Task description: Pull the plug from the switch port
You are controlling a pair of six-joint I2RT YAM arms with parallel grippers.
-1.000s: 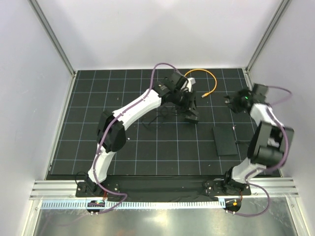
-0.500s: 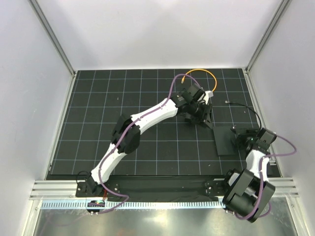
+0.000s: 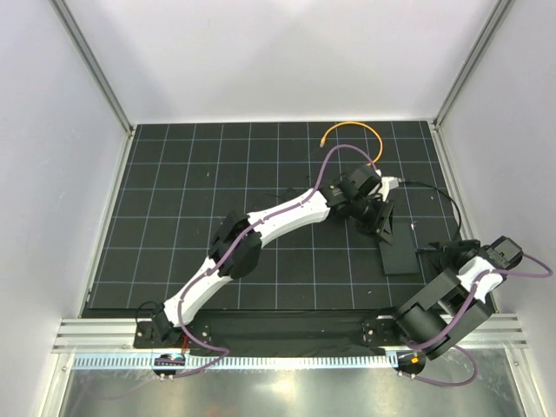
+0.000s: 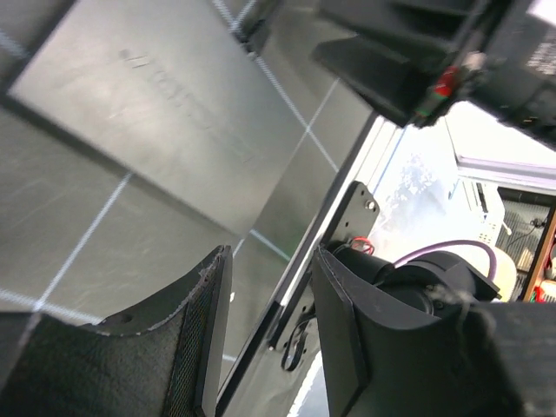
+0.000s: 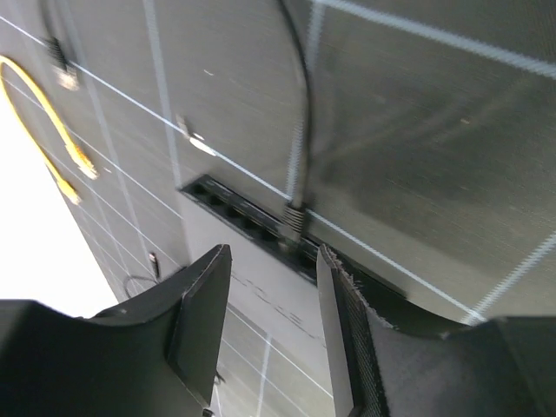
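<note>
The switch, a flat black box, lies on the mat right of centre. A thin black cable runs into its right edge. In the right wrist view its plug sits in one socket of the port row, with the cable leading away. My right gripper is open, just short of the plug and touching nothing; it also shows in the top view. My left gripper is open and empty over the box's far end; its wrist view shows the box top.
An orange cable loops at the back of the mat and shows as a yellow curve in the right wrist view. A white piece is part of the left wrist. The right wall rail is close to the right arm.
The left arm has swung right and nearer, from the orange cable to the box's far end. The right arm has folded back from the far right; its gripper now faces the box's right edge.
</note>
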